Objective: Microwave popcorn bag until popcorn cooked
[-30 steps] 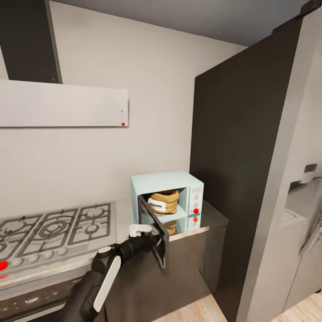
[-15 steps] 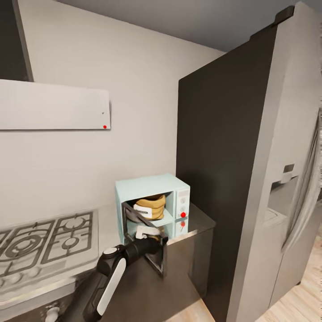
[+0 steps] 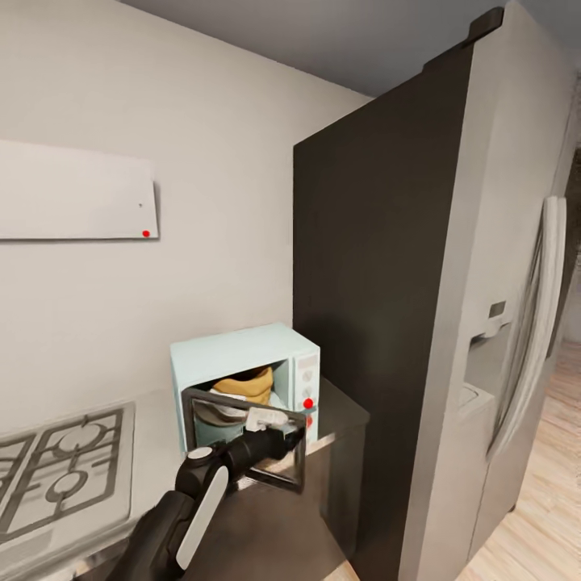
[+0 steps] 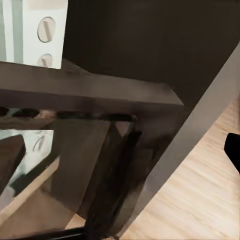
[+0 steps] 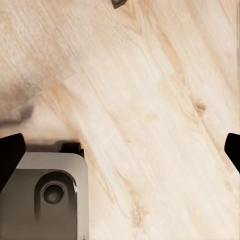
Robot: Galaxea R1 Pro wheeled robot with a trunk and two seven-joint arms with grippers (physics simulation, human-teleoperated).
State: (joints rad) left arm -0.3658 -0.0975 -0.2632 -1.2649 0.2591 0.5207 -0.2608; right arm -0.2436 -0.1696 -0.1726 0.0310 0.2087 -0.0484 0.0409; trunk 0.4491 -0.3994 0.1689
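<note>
Peeking from microwave (image 3: 242,359): tan popcorn bag (image 3: 244,386)

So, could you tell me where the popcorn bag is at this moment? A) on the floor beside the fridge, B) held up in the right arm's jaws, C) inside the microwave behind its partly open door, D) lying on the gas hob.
C: in the head view the tan popcorn bag sits in the cavity of the microwave, showing above the partly open door, where the left gripper is.

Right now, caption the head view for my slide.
Left hand at the microwave door, popcorn bag inside.
</note>
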